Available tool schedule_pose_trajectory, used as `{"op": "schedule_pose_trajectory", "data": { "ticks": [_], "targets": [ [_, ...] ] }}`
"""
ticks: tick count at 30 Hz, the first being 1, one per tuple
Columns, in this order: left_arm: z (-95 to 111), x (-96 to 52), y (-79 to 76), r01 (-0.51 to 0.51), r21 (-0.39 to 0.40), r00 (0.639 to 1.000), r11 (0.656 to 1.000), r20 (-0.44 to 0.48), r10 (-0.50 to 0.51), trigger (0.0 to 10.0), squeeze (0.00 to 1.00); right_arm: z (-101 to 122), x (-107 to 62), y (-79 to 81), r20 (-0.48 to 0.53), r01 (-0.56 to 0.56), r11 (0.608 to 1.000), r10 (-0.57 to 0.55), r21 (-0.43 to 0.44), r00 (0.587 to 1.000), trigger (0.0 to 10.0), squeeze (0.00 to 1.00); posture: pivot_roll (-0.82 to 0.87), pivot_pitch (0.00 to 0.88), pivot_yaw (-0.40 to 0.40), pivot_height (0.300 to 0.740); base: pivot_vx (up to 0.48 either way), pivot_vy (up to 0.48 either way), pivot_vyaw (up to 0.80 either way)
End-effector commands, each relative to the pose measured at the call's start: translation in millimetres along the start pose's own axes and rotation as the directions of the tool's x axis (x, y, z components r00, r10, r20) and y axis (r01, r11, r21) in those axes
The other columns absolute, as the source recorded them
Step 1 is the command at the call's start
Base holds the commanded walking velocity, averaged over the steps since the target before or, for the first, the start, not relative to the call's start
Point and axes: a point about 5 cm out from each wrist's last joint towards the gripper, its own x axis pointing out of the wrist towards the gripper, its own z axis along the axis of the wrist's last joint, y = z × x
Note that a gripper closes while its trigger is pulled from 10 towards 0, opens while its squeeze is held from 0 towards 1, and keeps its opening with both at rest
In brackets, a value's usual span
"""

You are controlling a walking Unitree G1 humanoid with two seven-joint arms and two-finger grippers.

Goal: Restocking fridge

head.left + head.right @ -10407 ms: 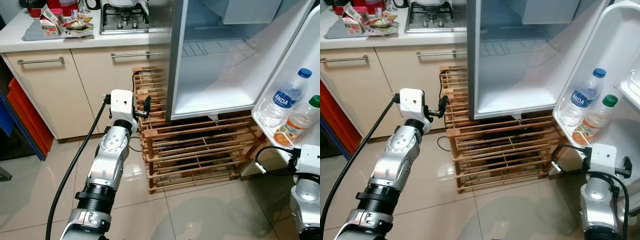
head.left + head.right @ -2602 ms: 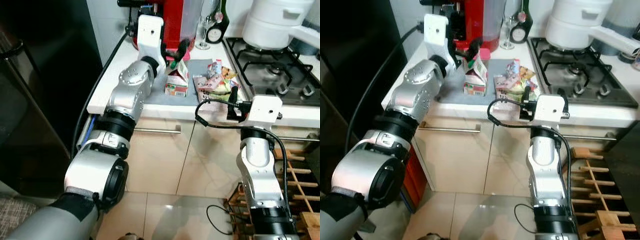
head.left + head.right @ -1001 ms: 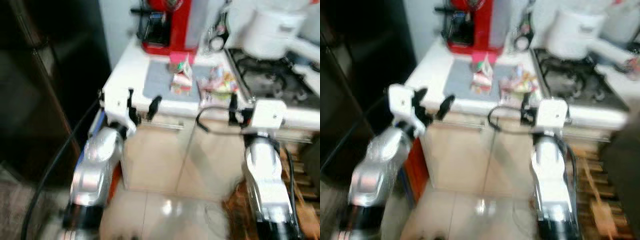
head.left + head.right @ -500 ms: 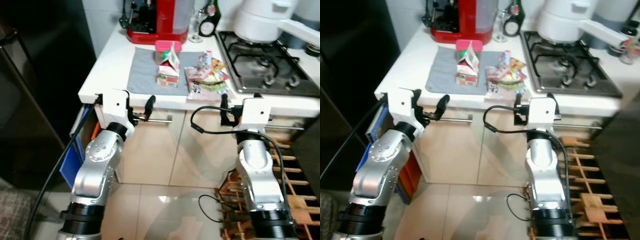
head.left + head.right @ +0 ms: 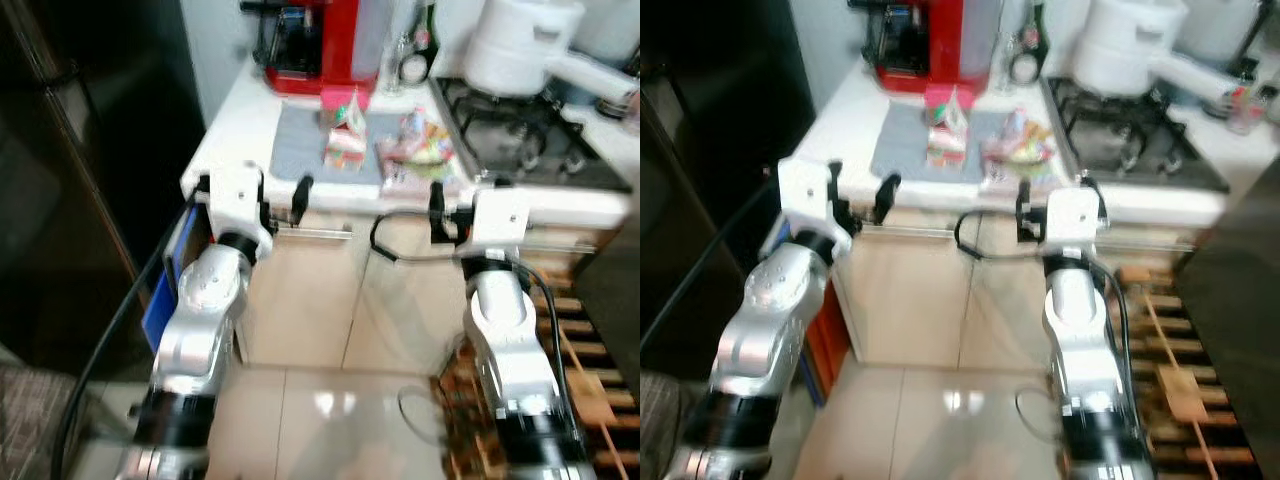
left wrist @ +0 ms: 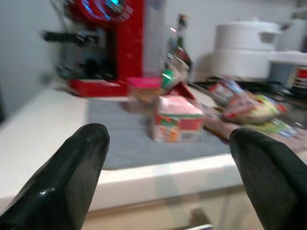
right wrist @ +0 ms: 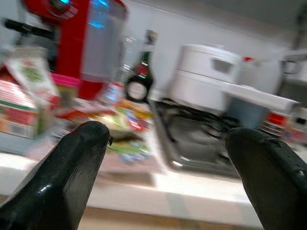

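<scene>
A small red, white and green carton (image 5: 345, 146) stands on a grey mat (image 5: 296, 152) on the white counter (image 5: 232, 125), with a pink tub (image 5: 338, 97) just behind it. Colourful snack packets (image 5: 420, 150) lie to its right. My left gripper (image 5: 281, 197) is held open just in front of the counter edge, below and left of the carton. In the left wrist view the carton (image 6: 177, 118) sits straight ahead between the spread fingers (image 6: 79, 177). My right gripper (image 7: 167, 130) is open too, facing the snack packets (image 7: 117, 130) and the hob.
A red coffee machine (image 5: 325, 40) and bottles stand at the counter's back. A white pot (image 5: 520, 45) sits on the gas hob (image 5: 515, 140) to the right. A tall dark unit (image 5: 90, 150) rises on the left. A wooden rack (image 5: 600, 400) stands low right.
The view swung from the open fridge to the counter. My left gripper, raised beside the carton earlier, has dropped to the counter's edge. The picture has shifted and blurred a little since half a second ago.
</scene>
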Motion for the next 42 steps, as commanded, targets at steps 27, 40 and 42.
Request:
{"op": "schedule_pose_trajectory", "data": {
  "ticks": [27,40,42],
  "targets": [
    [44.6,27.4,-5.8,0.022,0.105,0.985,0.994,0.166,-0.04,10.0,0.0,26.4,11.0,-25.1,0.12,0.161,0.986,-0.165,0.038,0.979,10.0,0.0,-0.09,0.0,-0.029,0.74,0.071,0.0,0.0],
    [65.2,36.1,-29.7,0.139,0.17,0.946,0.976,0.269,-0.182,10.0,0.0,28.8,6.1,-26.4,0.145,0.19,0.982,-0.19,0.015,0.971,10.0,0.0,-0.13,0.0,0.02,0.74,0.48,0.0,0.0],
    [68.8,36.6,-33.1,0.154,0.171,0.938,0.973,0.283,-0.199,10.0,0.0,26.6,4.7,-26.6,0.138,0.196,0.98,-0.196,0.012,0.971,10.0,0.0,-0.13,0.0,0.026,0.74,0.48,0.0,0.0]
  ]
}}
